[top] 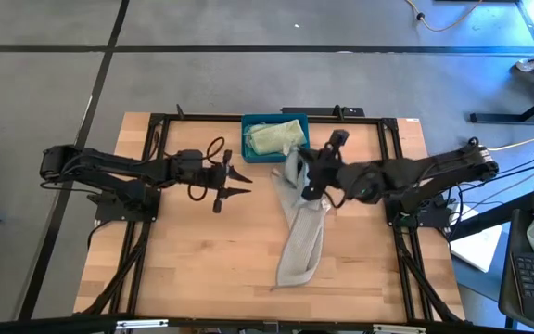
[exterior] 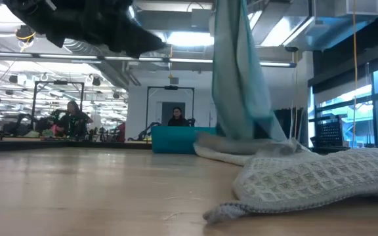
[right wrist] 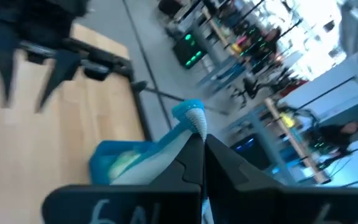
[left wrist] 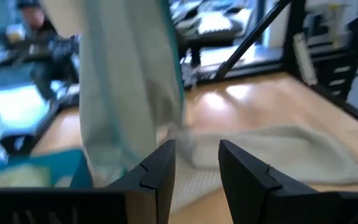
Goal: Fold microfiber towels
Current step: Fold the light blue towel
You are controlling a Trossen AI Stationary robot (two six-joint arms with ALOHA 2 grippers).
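Above the middle of the table, the right gripper is clamped on a towel, lifting 1 end, likely to pull it off the heap and spread it. Pale blue with a teal edge, it hangs limp. Beside it, the left gripper waits, fingers apart, empty. Another towel sits in the bin.

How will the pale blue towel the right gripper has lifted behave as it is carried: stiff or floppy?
Likely floppy: the pale blue towel hangs limp from the right gripper. Probably light, since one pinched edge holds it. Its cloth may drag rather than slide.
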